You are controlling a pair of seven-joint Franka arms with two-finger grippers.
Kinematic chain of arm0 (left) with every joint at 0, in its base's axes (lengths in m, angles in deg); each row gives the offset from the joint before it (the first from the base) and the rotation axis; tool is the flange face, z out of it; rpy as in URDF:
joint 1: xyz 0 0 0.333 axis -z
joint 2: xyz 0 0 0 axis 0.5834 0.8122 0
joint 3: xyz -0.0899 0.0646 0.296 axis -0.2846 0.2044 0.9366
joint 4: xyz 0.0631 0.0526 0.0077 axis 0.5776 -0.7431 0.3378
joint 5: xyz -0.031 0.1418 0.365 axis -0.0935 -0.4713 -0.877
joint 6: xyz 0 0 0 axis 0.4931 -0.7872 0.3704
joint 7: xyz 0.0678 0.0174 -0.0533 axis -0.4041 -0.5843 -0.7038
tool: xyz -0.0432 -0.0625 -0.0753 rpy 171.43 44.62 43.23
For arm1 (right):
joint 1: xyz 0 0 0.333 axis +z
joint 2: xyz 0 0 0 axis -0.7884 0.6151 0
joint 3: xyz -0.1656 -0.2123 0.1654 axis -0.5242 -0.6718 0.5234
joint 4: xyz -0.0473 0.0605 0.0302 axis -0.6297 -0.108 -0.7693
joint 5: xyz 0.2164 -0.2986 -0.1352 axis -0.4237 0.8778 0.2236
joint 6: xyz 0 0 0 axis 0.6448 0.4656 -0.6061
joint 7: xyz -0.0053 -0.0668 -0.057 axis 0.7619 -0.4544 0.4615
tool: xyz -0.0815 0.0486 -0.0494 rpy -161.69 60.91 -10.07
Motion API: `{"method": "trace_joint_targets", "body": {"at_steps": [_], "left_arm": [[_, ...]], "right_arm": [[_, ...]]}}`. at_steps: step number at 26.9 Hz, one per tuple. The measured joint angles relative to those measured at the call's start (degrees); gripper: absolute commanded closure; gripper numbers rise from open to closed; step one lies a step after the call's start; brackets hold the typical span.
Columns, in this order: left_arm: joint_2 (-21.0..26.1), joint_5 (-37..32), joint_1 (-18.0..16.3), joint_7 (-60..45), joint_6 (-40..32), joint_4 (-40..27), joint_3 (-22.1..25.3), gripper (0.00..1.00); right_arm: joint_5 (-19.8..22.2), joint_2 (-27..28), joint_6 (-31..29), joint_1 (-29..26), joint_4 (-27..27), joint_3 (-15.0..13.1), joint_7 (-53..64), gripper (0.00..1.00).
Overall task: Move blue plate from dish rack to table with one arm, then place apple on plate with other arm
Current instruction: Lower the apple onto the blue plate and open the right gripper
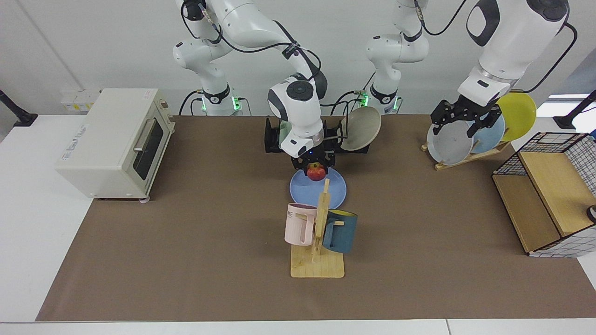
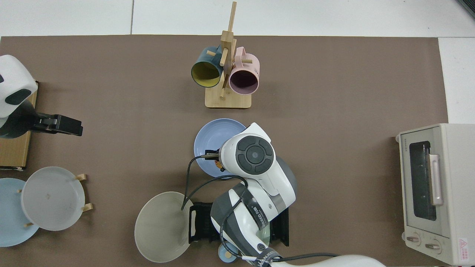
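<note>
Apple [image 1: 316,172]: small, round, red with yellow patches; clamped in right end effector [image 1: 316,167], above far part of plate.
Blue plate [image 1: 335,190]: round, matte periwinkle; flat on brown-matted counter [image 1: 186,242], off black slotted dish rack [image 1: 270,135].
Left end effector [image 1: 461,118]: waiting near wooden plate rack; fingers apart, empty.
Step in hand: placing apple.
Next move: lower onto plate, then release.

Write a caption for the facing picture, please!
Right gripper holds the apple over the blue plate.

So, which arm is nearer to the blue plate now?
The right. Its tool holds the apple just above the blue plate. The left tool waits far off, at the wooden plate rack.
</note>
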Motion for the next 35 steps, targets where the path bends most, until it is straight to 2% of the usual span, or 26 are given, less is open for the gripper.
{"method": "trace_joint_targets", "body": {"at_steps": [8, 12, 14, 15, 16, 21, 22, 23, 24, 35], "left_arm": [[0.13, 0.36, -0.64, 1.71, 0.28, -0.12, 0.19, 0.00], [0.14, 0.43, -0.64, 1.76, 0.35, -0.15, 0.16, 0.00], [0.14, 0.47, -0.64, 1.77, 0.36, -0.18, 0.15, 0.00], [0.14, 0.47, -0.64, 1.77, 0.36, -0.20, 0.14, 0.00], [0.14, 0.47, -0.64, 1.77, 0.36, -0.22, 0.14, 0.00], [0.14, 0.49, -0.63, 1.77, 0.36, -0.35, 0.09, 0.00], [0.14, 0.49, -0.63, 1.77, 0.36, -0.38, 0.09, 0.00], [0.14, 0.49, -0.63, 1.77, 0.36, -0.41, 0.09, 0.00], [0.14, 0.50, -0.63, 1.76, 0.35, -0.44, 0.09, 0.00], [0.14, 0.50, -0.68, 1.45, 0.24, -0.70, 0.20, 0.00]], "right_arm": [[0.00, 1.52, -2.09, 0.00, -0.02, -0.16, 0.00, 1.00], [0.00, 2.31, -3.18, 0.00, -0.03, -0.15, 0.00, 0.92], [0.00, 2.74, -3.70, 0.02, -0.03, -0.16, 0.00, 0.83], [0.00, 2.99, -4.06, 0.05, -0.03, -0.15, 0.00, 0.76], [0.00, 3.15, -4.25, 0.07, -0.03, -0.15, 0.00, 0.65], [0.00, 3.47, -4.48, 0.08, -0.08, -0.19, 0.00, 0.37], [0.00, 3.48, -4.48, 0.08, -0.08, -0.21, 0.00, 0.28], [0.00, 3.48, -4.48, 0.08, -0.08, -0.23, 0.00, 0.06], [0.00, 3.48, -4.48, 0.08, -0.09, -0.24, 0.00, 0.00], [0.00, 3.45, -4.48, 0.03, -0.50, -0.62, 0.00, 0.00]]}}
